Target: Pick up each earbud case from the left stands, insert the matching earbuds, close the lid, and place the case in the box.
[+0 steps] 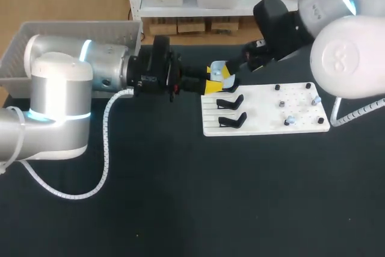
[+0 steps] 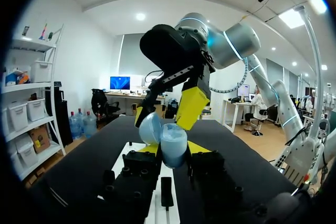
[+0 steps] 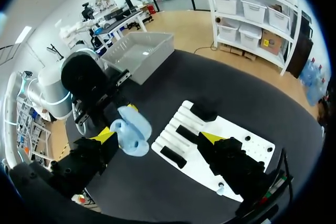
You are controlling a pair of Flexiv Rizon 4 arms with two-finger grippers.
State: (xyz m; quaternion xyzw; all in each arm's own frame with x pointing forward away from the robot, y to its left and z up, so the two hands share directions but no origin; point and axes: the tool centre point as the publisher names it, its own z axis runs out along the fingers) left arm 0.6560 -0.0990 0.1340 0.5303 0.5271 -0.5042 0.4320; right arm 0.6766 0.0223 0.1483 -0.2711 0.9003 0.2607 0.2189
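Observation:
A light blue earbud case (image 2: 173, 142) with its lid (image 2: 149, 128) open is held between the yellow tips of my left gripper (image 2: 174, 149), above the back left corner of the white board (image 1: 264, 109). In the head view the left gripper (image 1: 212, 83) comes in from the left with the case (image 1: 219, 68). My right gripper (image 1: 228, 71) stands open right at the case (image 3: 131, 129), with one yellow finger (image 2: 191, 106) over it. Small earbuds (image 1: 289, 120) sit on pegs at the board's right end.
Three black stands (image 1: 231, 101) remain on the board's left part, two of them in front of the grippers. A grey box (image 1: 72, 34) stands at the table's back left, behind my left arm. The black table (image 1: 180, 209) spreads in front.

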